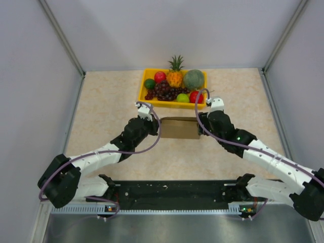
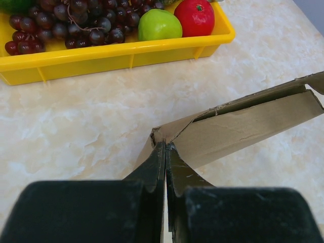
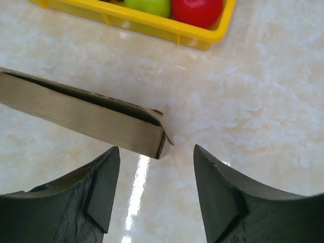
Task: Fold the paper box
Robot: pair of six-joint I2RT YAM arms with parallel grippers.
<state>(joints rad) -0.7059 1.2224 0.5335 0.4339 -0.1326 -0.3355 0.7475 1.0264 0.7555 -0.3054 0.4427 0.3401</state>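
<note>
The paper box (image 1: 178,127) is a small brown carton held up above mid-table between both arms. My left gripper (image 1: 156,126) is at its left end. In the left wrist view its jaws are pressed together on a thin cardboard wall at the corner of the paper box (image 2: 253,121), so the left gripper (image 2: 166,147) is shut on it. My right gripper (image 1: 201,126) is at the box's right end. In the right wrist view the right gripper (image 3: 156,147) stands open, and the corner of the paper box (image 3: 86,114) lies just ahead of its fingertips, touching neither finger.
A yellow tray (image 1: 167,104) of fruit stands just behind the box, close to both wrists. Its front wall (image 2: 126,53) shows in the left wrist view and its corner (image 3: 192,36) in the right. Enclosure walls rise on the left, right and back.
</note>
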